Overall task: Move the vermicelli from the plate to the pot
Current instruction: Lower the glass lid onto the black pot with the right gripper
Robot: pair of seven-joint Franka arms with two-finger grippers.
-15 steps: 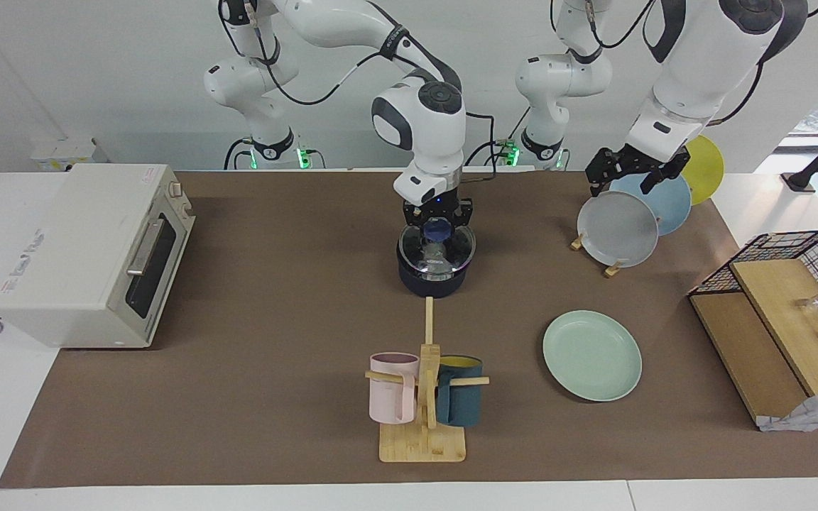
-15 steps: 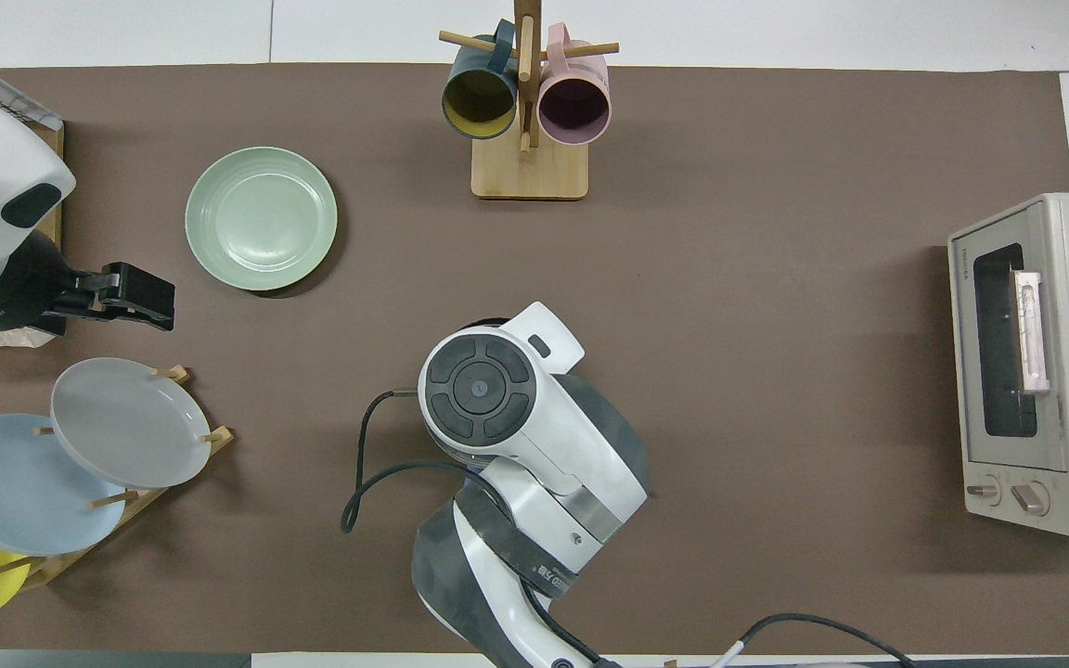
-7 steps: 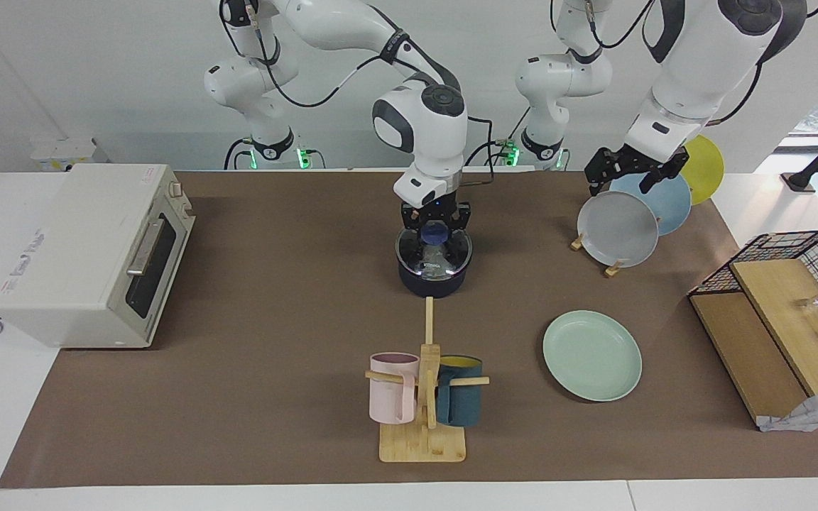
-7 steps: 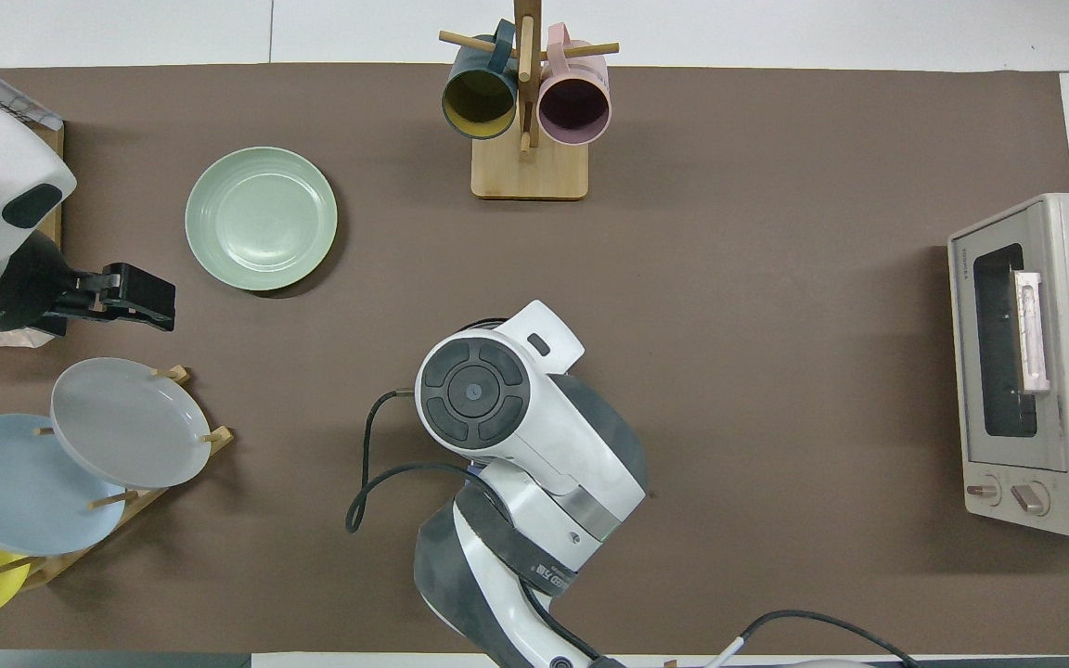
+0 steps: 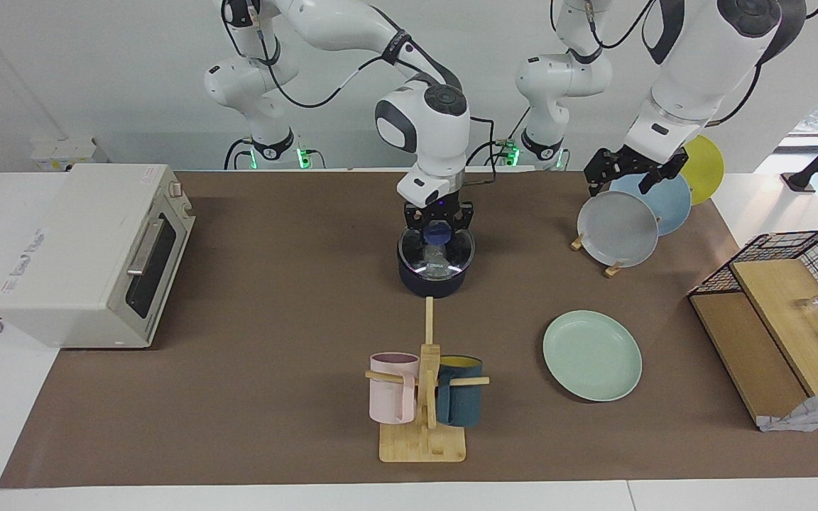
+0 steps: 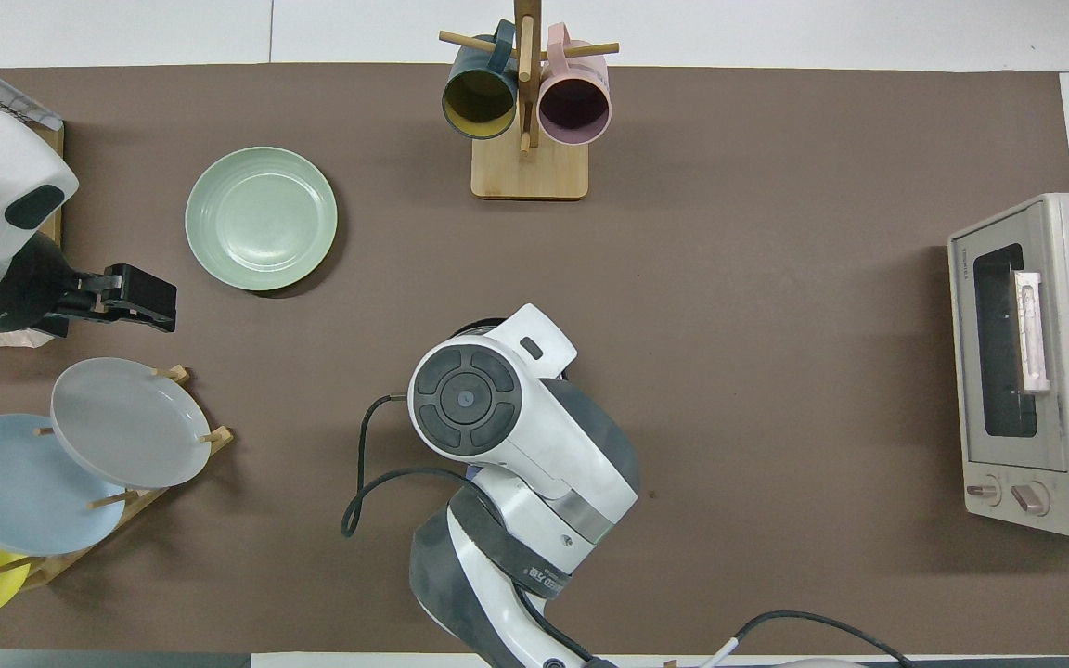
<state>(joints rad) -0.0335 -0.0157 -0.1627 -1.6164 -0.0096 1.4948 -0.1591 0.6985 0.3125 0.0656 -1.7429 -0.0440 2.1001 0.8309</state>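
The pale mint-green plate (image 5: 592, 355) (image 6: 261, 219) lies bare on the brown mat toward the left arm's end. No vermicelli shows on it or anywhere else. The dark navy pot (image 5: 432, 284) stands mid-table, closer to the robots, with a glass lid (image 5: 444, 257) on it. Glare on the lid hides the inside. The pot's handle is hidden. My right gripper (image 5: 437, 226) points straight down at the lid's blue knob (image 5: 437, 231). In the overhead view the right arm covers the pot. My left gripper (image 5: 618, 183) (image 6: 163, 311) hangs open and empty above the plate rack.
A wooden mug tree (image 5: 423, 426) with a pink mug (image 5: 391, 387) and a dark teal mug (image 5: 459, 401) stands farther from the robots than the pot. A rack holds grey (image 5: 618, 228), blue and yellow plates. A toaster oven (image 5: 89, 248) and a wire basket (image 5: 799, 248) flank the mat.
The right arm's wrist has shifted slightly above the pot; the lid stays on the pot. The left gripper has barely moved.
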